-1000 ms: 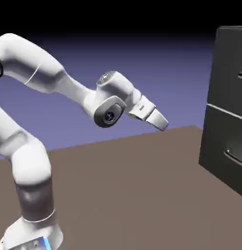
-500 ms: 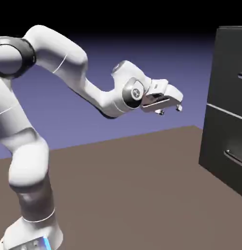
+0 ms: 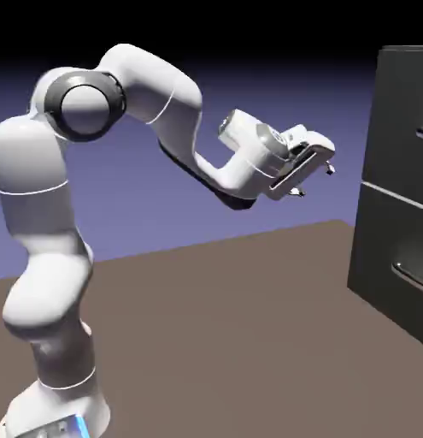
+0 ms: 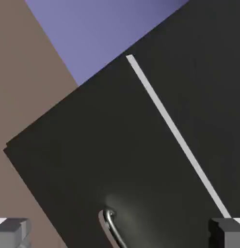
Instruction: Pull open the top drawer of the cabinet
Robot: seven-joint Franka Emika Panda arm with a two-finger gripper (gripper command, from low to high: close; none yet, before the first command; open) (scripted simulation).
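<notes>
One white robot arm (image 3: 52, 222) rises from the lower left of the exterior view and bends over toward the right. At its end is one two-finger gripper (image 3: 314, 180), held in mid-air, tilted somewhat downward and pointing toward the cabinet. Its two small fingers stand spread apart, with nothing between them; the gripper is released and grips nothing.

One tall, dark grey cabinet (image 3: 387, 205) stands at the exterior view's right edge, on the brown table (image 3: 223, 334). It is cut off by the frame. Two drawer fronts can be counted on it, one above the other, separated by a thin pale line. The top drawer (image 3: 402, 120) is the upper front, to the right of the gripper and apart from it. Only the very end of its thin silvery handle (image 3: 422, 132) shows at the frame's edge. The lower drawer (image 3: 390, 257) carries its own bar handle (image 3: 409, 277), also partly cut off. So two handles are in sight, one per drawer.

In the hand view, the picture is rolled, so the cabinet's dark face fills most of it at a slant. One pale seam line crosses it diagonally, and the curved end of one silvery handle shows near the bottom. Which drawer that handle belongs to cannot be told. The two grey fingertips (image 4: 10, 231) sit at the bottom corners, far apart.

No brand, label or writing can be read anywhere.
</notes>
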